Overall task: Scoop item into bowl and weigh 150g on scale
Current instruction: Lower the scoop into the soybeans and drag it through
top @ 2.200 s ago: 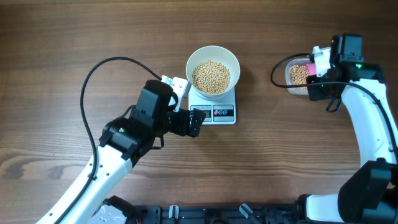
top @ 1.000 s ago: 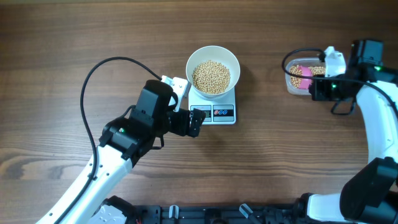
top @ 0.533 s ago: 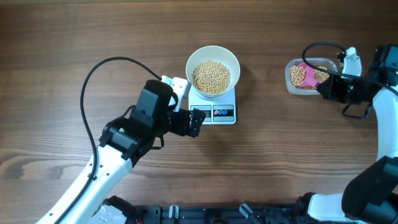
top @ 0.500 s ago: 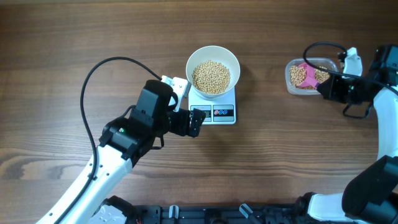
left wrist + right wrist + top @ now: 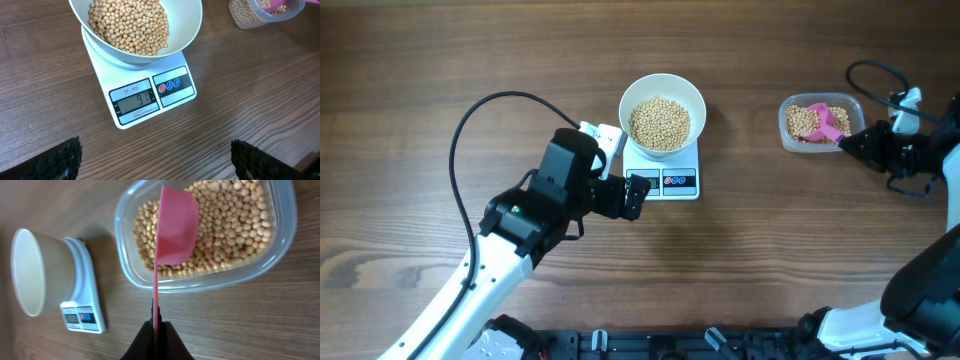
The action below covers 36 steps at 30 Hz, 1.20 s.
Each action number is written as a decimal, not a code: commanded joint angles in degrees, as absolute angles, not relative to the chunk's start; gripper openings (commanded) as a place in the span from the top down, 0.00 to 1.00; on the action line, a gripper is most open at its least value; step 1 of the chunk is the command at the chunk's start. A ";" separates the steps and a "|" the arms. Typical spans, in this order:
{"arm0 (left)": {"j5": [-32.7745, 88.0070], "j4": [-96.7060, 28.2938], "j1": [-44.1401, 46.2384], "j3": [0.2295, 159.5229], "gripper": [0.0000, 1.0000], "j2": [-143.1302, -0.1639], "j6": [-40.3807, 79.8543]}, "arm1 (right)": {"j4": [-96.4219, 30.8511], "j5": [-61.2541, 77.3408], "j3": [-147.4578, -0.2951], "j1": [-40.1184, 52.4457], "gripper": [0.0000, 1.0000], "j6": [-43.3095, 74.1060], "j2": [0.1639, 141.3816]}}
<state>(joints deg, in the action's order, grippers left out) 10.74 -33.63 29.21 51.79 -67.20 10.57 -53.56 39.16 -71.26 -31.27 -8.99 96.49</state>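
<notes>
Many beans [image 5: 660,122] heaped in white bowl [image 5: 628,100], seated on scale [image 5: 665,182] at mid-surface [image 5: 770,260]. More in clear tub [image 5: 786,128] off right. Left pincer [image 5: 638,196] spread wide near scale's front-left corner, gripping nothing. Right pincer [image 5: 848,142] clamped on pink scoop [image 5: 825,122] by its handle, cup over tub's beans.

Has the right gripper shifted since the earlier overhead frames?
Yes. The right gripper, shut on the pink plastic scoop, has drawn back rightward, from above the clear plastic tub to just past its right rim.
</notes>
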 commanded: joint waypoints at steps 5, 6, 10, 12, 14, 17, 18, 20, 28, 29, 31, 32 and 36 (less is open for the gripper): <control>10.41 -33.63 29.45 51.72 0.00 -67.29 9.45 | -53.21 47.51 -70.81 -34.98 0.96 -8.84 96.92; 10.41 -33.63 29.45 51.72 0.00 -67.29 9.45 | -53.25 47.83 -70.81 -35.42 0.96 -8.82 96.92; 10.41 -33.63 29.45 51.72 0.00 -67.29 9.45 | -53.49 51.05 -70.81 -37.80 0.96 -8.82 96.92; 10.41 -33.63 29.45 51.72 0.00 -67.29 9.45 | -53.67 52.36 -70.81 -38.65 0.96 -8.82 96.92; 10.41 -33.63 29.45 51.72 0.00 -67.29 9.45 | -53.89 53.58 -70.81 -39.22 0.96 -8.84 96.92; 10.41 -33.63 29.45 51.72 0.00 -67.29 9.45 | -54.30 56.36 -70.81 -39.72 0.96 -8.84 96.92; 10.41 -33.63 29.45 51.72 0.00 -67.29 9.45 | -54.35 58.19 -70.81 -39.72 0.96 -8.86 96.92; 10.41 -33.63 29.45 51.72 0.00 -67.29 9.45 | -54.35 60.45 -70.81 -39.72 0.96 -8.88 96.92; 10.41 -33.63 29.45 51.72 0.00 -67.29 9.45 | -55.37 63.26 -70.81 -39.72 0.96 -9.04 96.90; 10.41 -33.63 29.45 51.72 0.00 -67.29 9.45 | -55.42 64.55 -70.81 -39.72 0.96 -9.04 96.90; 10.41 -33.63 29.45 51.72 0.00 -67.29 9.45 | -55.42 67.02 -70.81 -39.72 0.96 -9.02 96.90; 10.41 -33.63 29.45 51.72 0.00 -67.29 9.45 | -55.66 68.25 -70.81 -39.72 0.96 -8.97 96.90; 10.41 -33.63 29.45 51.72 0.00 -67.29 9.45 | -58.24 74.26 -70.81 -39.66 0.96 -8.99 96.90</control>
